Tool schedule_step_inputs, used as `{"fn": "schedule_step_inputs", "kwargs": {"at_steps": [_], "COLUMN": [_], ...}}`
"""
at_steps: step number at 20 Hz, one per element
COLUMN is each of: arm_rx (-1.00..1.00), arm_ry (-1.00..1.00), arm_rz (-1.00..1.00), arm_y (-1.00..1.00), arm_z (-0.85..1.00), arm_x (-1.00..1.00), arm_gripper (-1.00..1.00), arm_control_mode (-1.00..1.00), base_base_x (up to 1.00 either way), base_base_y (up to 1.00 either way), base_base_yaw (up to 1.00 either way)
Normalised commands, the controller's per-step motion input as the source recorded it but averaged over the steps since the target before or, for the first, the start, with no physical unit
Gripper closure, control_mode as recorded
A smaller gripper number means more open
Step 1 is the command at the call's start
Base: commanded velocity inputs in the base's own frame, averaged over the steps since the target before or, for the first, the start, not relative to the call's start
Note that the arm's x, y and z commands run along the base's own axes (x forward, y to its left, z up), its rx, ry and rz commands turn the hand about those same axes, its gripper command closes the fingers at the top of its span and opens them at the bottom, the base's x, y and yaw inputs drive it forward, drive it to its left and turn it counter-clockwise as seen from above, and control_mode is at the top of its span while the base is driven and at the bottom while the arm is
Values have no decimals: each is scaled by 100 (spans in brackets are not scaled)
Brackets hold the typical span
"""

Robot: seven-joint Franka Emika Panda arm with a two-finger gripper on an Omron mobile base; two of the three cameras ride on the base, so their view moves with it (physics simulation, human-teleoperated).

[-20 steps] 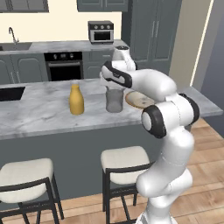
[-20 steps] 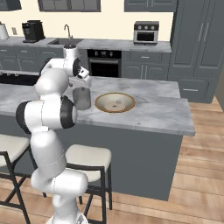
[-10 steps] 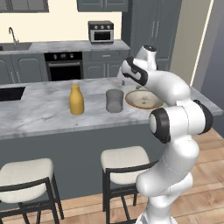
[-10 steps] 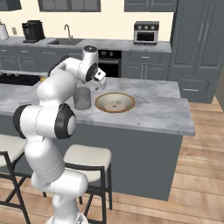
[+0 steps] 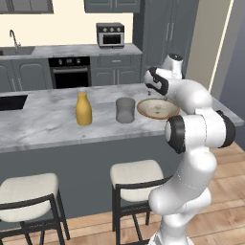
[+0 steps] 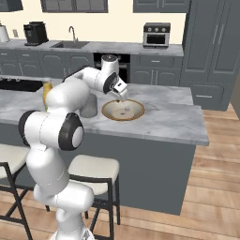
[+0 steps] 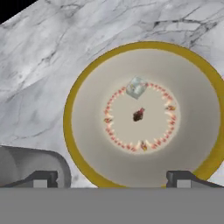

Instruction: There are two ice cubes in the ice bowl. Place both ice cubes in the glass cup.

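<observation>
1. The jaws of the gripper (image 7: 109, 178) stand wide apart and hold nothing; the two dark fingertips (image 7: 41, 178) rise at the bottom of the hand view, one at each side, with the dish between them further down.

2. The gripper (image 6: 123, 92) hangs above the ice bowl (image 7: 73, 109), not touching it – in the right base view it is over the far part of the rim.

3. Inside the bowl I can see one ice cube (image 7: 136, 87), a small pale translucent block lying on the greyish floor at the edge of a ring of small red marks. A second cube I cannot find in the bowl; whether it is already in the cup, the pictures do not let me tell.

4. The glass cup (image 5: 125, 110) stands upright on the counter (image 5: 38, 124) just beside the bowl, between it and the yellow bottle (image 5: 83, 108). Its grey rim also shows at the lower left corner of the hand view.

5. How the cube will handle, as I judge it: light, stiff, but very slippery and small, so it can easily shoot out from between the jaws.

6. The best hold is probably on two opposite flat faces, jaws square to them and low – near the bowl's floor – closing gently.
</observation>
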Motion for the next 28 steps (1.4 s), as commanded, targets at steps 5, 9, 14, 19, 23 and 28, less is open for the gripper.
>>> {"fn": "schedule_step_inputs", "kwargs": {"at_steps": [5, 9, 14, 19, 23, 28], "arm_rx": [-11, -1, 0, 0, 0, 0], "arm_ry": [2, 0, 1, 5, 7, 7], "arm_rz": [-19, -3, 0, 0, 0, 0], "arm_y": [-28, -41, -34, -14, -7, -7], "arm_z": [-50, -16, -14, -24, -26, -31], "arm_x": [0, 20, 38, 48, 53, 48], "arm_gripper": [-100, -100, -100, -100, -100, -100], "arm_control_mode": [-100, -100, -100, -100, -100, -100], "base_base_x": [0, 0, 0, 0, 0, 0], "base_base_y": [0, 0, 0, 0, 0, 0], "base_base_yaw": [0, 0, 0, 0, 0, 0]}}
